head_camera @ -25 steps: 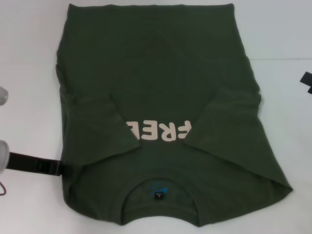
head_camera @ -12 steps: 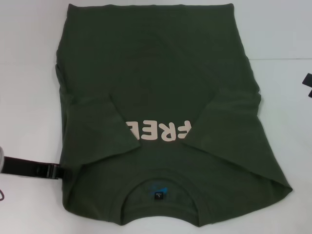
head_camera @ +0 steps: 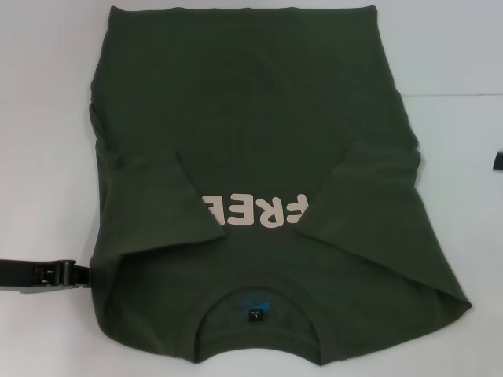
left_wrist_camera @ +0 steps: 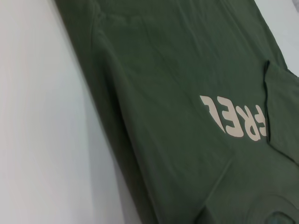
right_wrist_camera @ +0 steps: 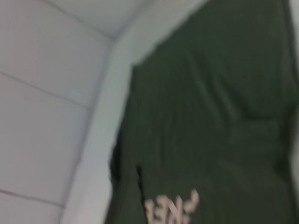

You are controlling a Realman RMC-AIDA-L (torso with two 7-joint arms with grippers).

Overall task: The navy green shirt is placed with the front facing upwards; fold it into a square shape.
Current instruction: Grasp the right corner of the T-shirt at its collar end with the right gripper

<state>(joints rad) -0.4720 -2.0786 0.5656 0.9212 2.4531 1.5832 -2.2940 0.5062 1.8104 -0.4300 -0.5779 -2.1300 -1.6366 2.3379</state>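
You see the navy green shirt (head_camera: 259, 181) lying front up on the white table (head_camera: 47, 118), collar (head_camera: 255, 294) nearest the robot and hem at the far side. Both short sleeves are folded inward over the chest, and their edges cover the ends of the pale lettering (head_camera: 253, 210), so only "FREE" reads between them. A small blue neck label (head_camera: 255, 308) sits inside the collar.

The left gripper (head_camera: 82, 275) reaches in low from the robot's left side. Its dark fingertips lie at the shirt's near-left edge, just below the folded left sleeve; they are pinching the cloth, nearly closed. From this gripper, the lettering lies inward and slightly farther away, and the collar lies inward and a little nearer the robot.

The right gripper (head_camera: 498, 160) shows only as a dark sliver at the frame's right edge, well apart from the shirt; its opening cannot be judged.

The left wrist view shows the shirt (left_wrist_camera: 187, 112) and lettering (left_wrist_camera: 236, 119) only.
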